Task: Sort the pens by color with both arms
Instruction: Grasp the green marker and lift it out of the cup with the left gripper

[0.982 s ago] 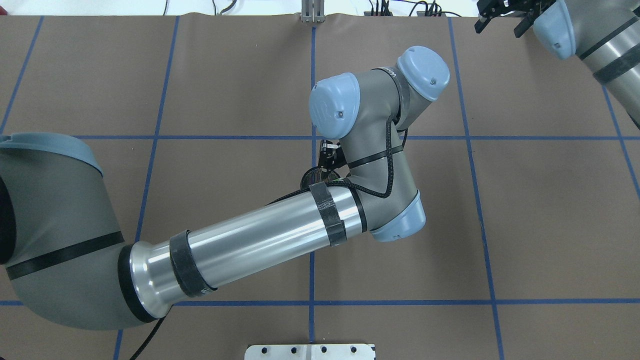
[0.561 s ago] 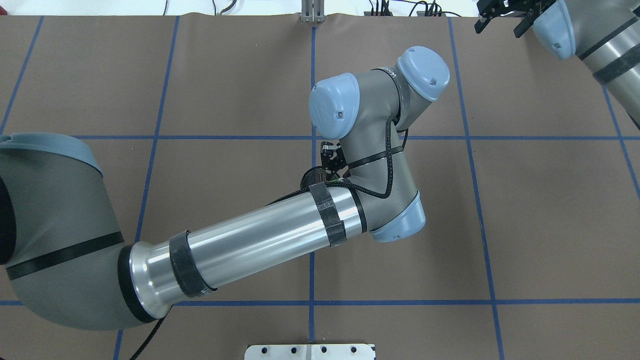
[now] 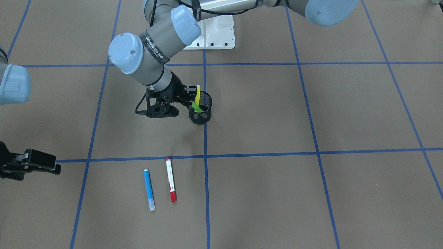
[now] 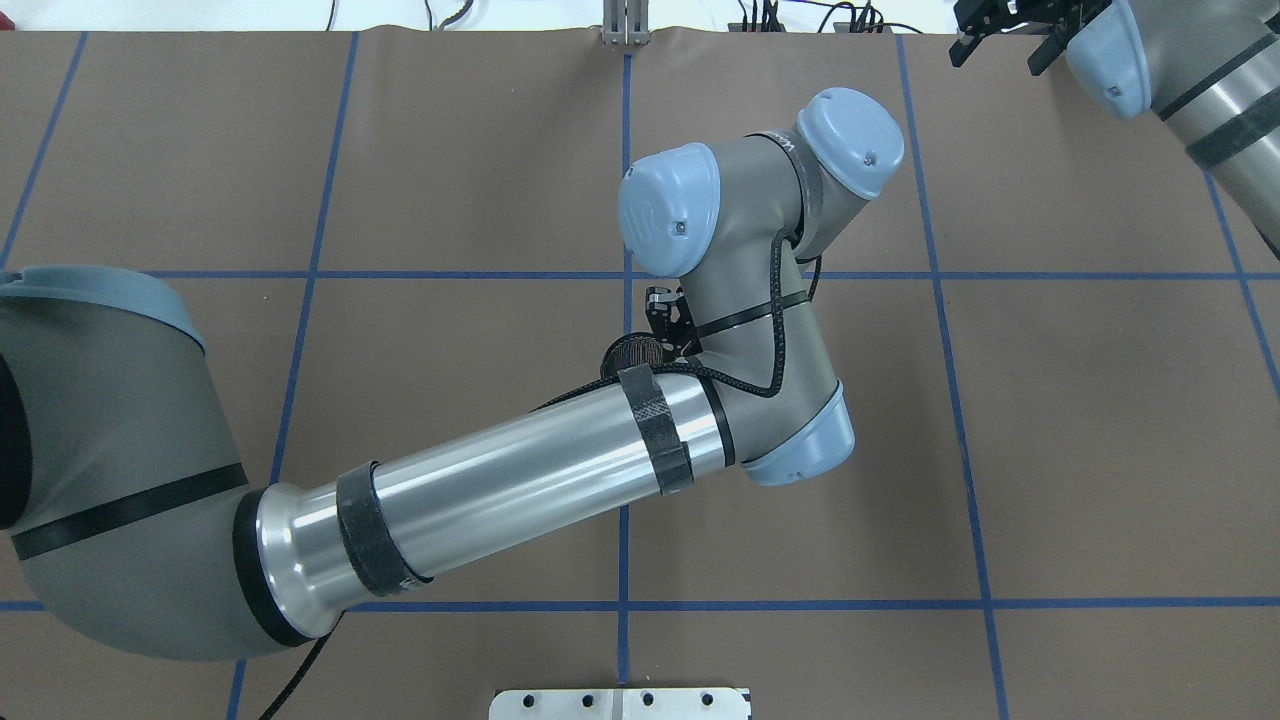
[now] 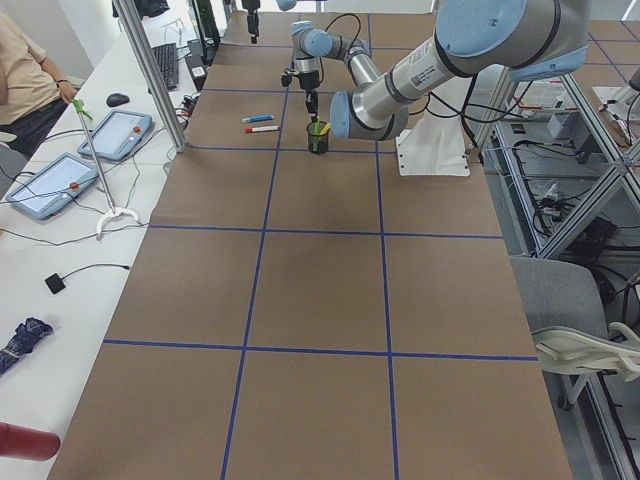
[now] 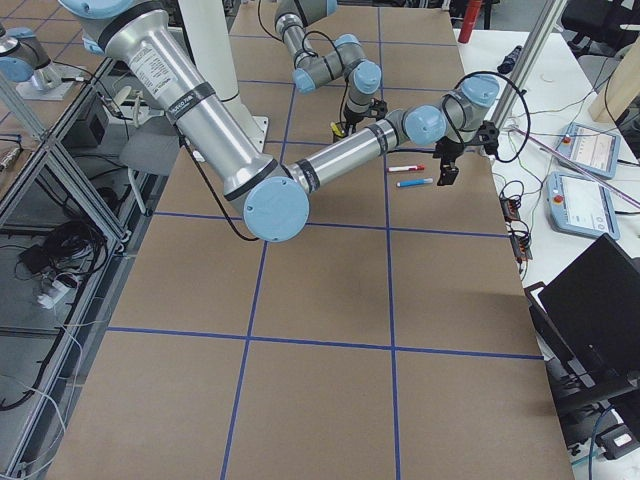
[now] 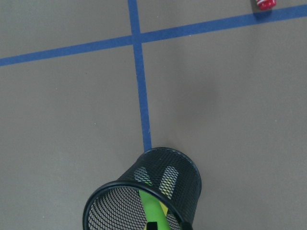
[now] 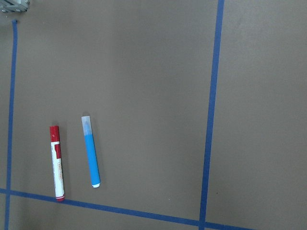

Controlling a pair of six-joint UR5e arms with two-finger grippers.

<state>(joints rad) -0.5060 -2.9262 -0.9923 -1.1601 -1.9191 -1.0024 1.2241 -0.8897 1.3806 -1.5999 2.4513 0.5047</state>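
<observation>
In hand: yellow pen (image 3: pixel 197 94) and green pen (image 3: pixel 197 108) are lodged in the mesh cup (image 3: pixel 203 118). The left pincer (image 3: pixel 189 97) is held at its rim, opening not discernible. The right pincer (image 4: pixel 1003 50) is spread, empty. The red pen (image 3: pixel 171 180) and blue pen (image 3: pixel 149 189) are laid on the surface (image 3: pixel 311 103); the green pen is judged next to be grasped.

Mesh cup (image 3: pixel 202 112) on the table (image 3: pixel 311 110) in front of the pedestal (image 3: pixel 221 36), standing pens (image 3: pixel 197 96) inside it, left gripper (image 3: pixel 189 95) just beside its rim, loose pen (image 3: pixel 171 180) and second loose pen (image 3: pixel 149 188) side by side nearer the operators, right gripper (image 3: pixel 54 164) well apart from both.
</observation>
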